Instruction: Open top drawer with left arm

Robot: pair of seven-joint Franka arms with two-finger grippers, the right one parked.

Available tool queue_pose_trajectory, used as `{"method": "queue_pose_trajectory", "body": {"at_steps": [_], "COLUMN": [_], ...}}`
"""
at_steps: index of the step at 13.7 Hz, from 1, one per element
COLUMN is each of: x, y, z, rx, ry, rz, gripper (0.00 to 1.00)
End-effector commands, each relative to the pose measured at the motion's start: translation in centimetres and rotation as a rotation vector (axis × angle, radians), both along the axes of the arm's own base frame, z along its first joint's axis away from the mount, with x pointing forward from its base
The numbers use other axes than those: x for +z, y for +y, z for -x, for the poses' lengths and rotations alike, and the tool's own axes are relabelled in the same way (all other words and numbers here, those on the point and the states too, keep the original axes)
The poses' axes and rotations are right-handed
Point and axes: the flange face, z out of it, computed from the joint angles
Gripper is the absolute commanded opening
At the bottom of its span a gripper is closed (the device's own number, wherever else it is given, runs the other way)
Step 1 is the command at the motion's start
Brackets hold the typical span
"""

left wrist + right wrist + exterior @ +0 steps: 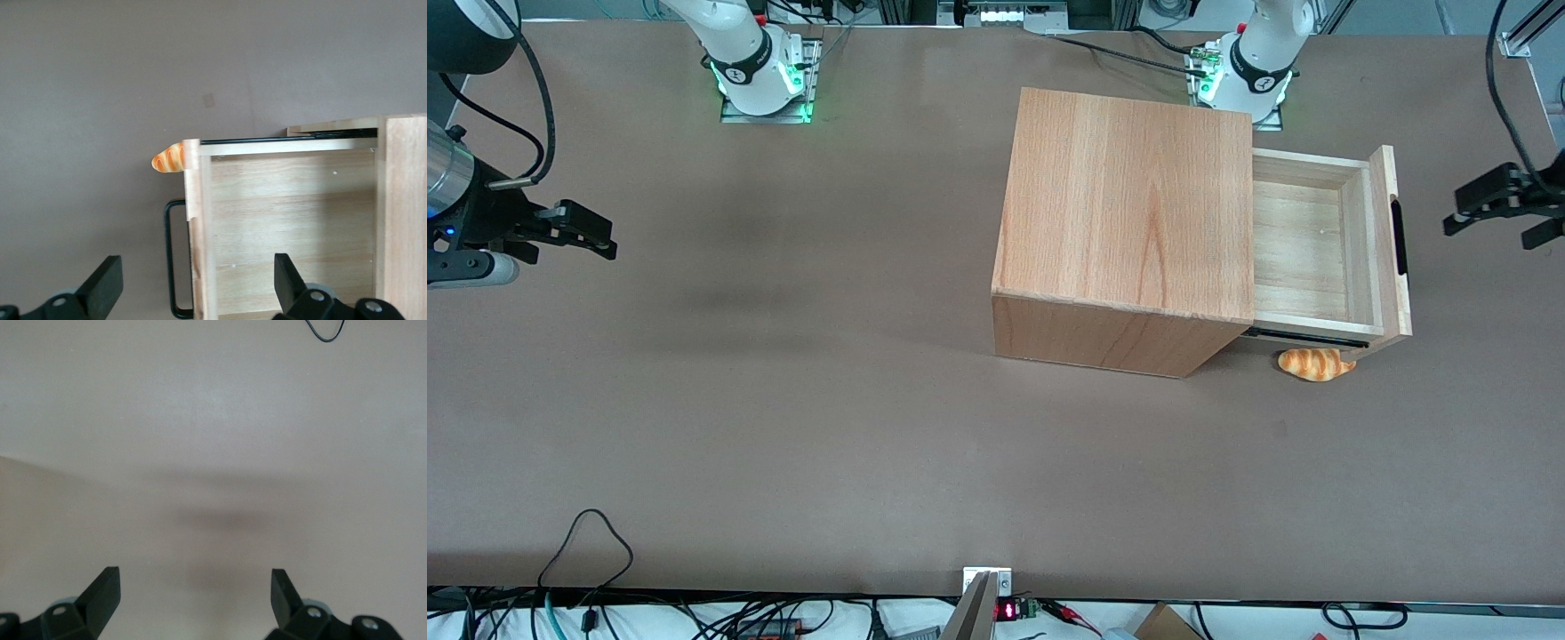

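Front view: the top drawer [1320,244] stands pulled out of the cabinet [1129,222], right of centre; the tool [1498,213] hangs apart at the right edge, spread wide, holding nothing. Wrist view: wide fingers [103,287] straddle the drawer's front panel [197,227] and handle [172,260].

Front view overhead; wrist view close above top drawer [1316,240].
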Motion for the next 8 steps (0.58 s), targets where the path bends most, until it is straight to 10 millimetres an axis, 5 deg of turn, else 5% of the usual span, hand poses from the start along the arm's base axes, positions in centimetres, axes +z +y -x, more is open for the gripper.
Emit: {"method": "queue_pose_trajectory", "body": {"at_steps": [1,8], "x": [1.5,2.9], "y": [-0.8,-2.4], "z": [-0.1,0.3], "rx": [0.014,0.028], "ry": [0.005,0.012], "rz": [-0.051,-0.057], "gripper": [1.0,1.0]}}
